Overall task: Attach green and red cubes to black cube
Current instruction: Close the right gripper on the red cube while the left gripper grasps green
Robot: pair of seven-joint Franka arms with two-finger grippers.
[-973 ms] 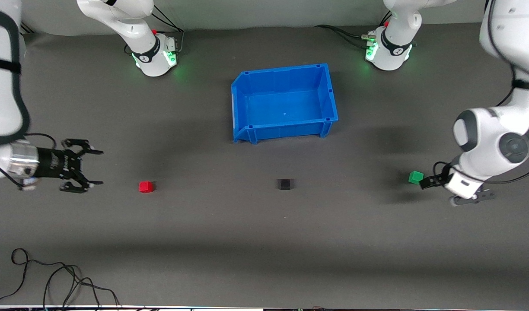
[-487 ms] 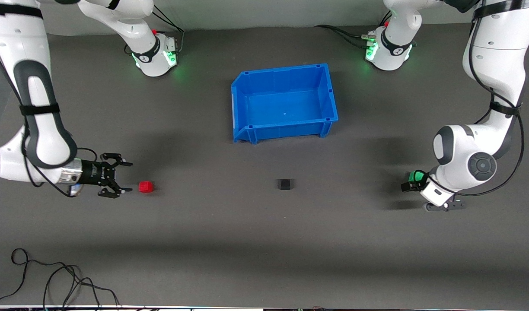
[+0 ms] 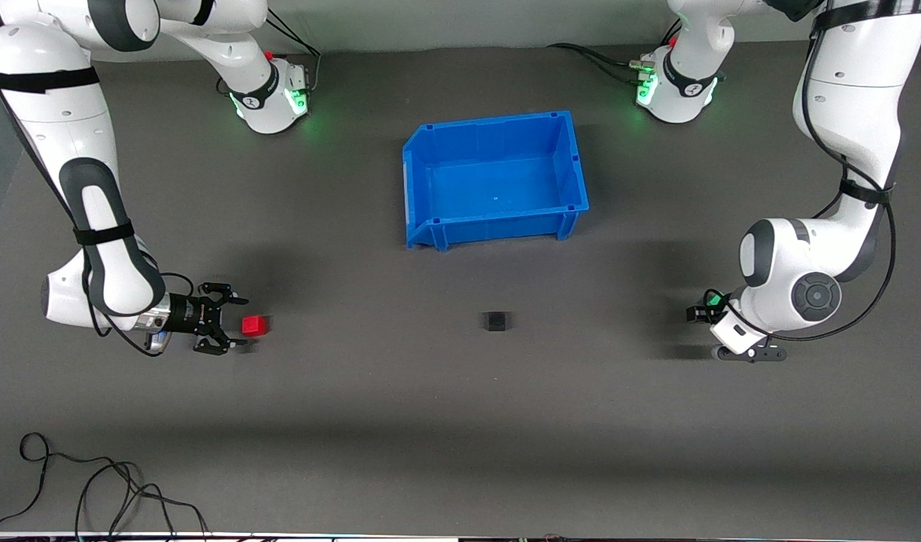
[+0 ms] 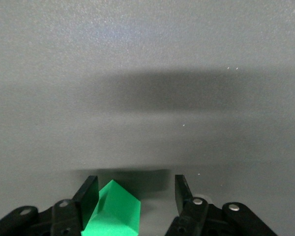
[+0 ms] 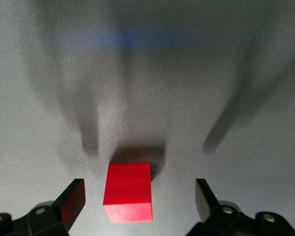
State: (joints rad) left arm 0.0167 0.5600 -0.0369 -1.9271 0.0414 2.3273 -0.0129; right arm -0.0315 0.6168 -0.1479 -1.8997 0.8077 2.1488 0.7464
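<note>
- Toward the right arm's end of the table, the right gripper point(image 3: 231, 324) sits low with its jaws spread wide and the red cube point(image 3: 254, 325) just at the fingertips, not yet between them; closing now would likely nudge it away.
- At the left arm's end, the left gripper point(image 4: 135, 189) is open around the green cube point(image 4: 113, 209), which lies turned corner-on and hard against one finger point(image 4: 90, 192). A squeeze on that diagonal could twist or pop it out.
- From the front, the green cube is mostly hidden under the wrist, so its contact with the table is probably intact, not certain.
- Midway between them the black cube point(image 3: 495, 321) stands alone on open mat, well clear of the blue bin point(image 3: 419, 188).
</note>
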